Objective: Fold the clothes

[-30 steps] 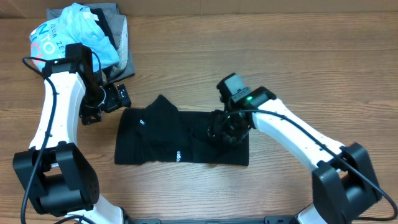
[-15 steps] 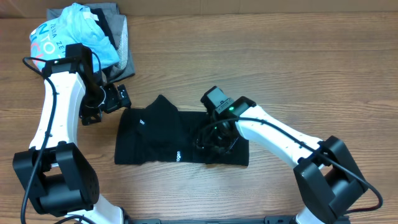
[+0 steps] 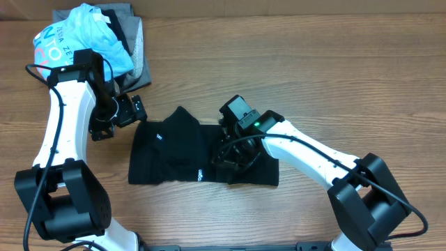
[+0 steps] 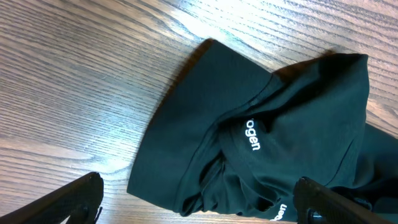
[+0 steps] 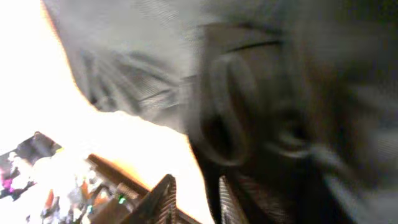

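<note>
I find the black tee [image 3: 174, 157] lying on the counter [image 3: 313, 70], mid-front. Its white logo [image 4: 250, 134] reads "ogen". The left fingers [image 4: 74, 199] are spread wide, empty, near its corner. The right fingers [image 5: 163, 200] are above its fabric; I cannot tell their grip.

Black T-shirt [image 3: 167, 157] w/ small white logos lies partly folded, right half rumpled, on wood table [image 3: 313, 77].
</note>
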`<move>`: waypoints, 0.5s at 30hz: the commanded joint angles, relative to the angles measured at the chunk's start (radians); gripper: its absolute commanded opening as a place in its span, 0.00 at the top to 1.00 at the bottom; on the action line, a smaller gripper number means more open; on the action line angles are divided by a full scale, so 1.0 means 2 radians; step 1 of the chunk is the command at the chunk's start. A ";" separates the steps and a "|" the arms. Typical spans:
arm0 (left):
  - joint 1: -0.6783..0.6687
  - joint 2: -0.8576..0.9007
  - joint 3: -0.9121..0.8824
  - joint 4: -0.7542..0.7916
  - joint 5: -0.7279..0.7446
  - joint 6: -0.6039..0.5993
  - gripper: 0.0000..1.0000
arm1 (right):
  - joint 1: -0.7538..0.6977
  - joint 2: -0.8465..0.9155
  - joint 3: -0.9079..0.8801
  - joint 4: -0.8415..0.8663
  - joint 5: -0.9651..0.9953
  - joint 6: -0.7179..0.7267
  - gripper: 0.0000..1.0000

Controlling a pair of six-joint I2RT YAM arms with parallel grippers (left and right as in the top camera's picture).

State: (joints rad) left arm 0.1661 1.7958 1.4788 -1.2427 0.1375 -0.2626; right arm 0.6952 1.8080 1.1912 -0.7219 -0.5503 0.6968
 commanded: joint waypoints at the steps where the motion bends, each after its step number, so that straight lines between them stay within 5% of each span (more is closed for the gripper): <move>1: 0.002 0.007 0.004 -0.002 -0.003 -0.003 0.00 | 0.012 0.001 0.000 0.006 -0.057 -0.010 0.69; 6: 0.002 0.007 0.004 -0.001 -0.003 -0.003 0.00 | 0.023 -0.003 0.007 0.000 -0.072 -0.036 0.70; 11: 0.002 0.007 0.004 -0.002 -0.006 -0.003 0.00 | 0.018 -0.036 0.056 -0.093 0.046 -0.039 0.71; 14: 0.002 0.007 0.004 -0.001 -0.007 -0.003 0.00 | 0.013 -0.064 0.088 -0.142 0.138 -0.038 0.63; 15: 0.002 0.007 0.004 -0.001 -0.007 -0.003 0.00 | 0.011 -0.071 0.094 -0.153 0.165 -0.036 0.45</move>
State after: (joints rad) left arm 0.1661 1.7958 1.4788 -1.2423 0.1329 -0.2626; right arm 0.7341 1.7653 1.2957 -0.9932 -0.4549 0.6285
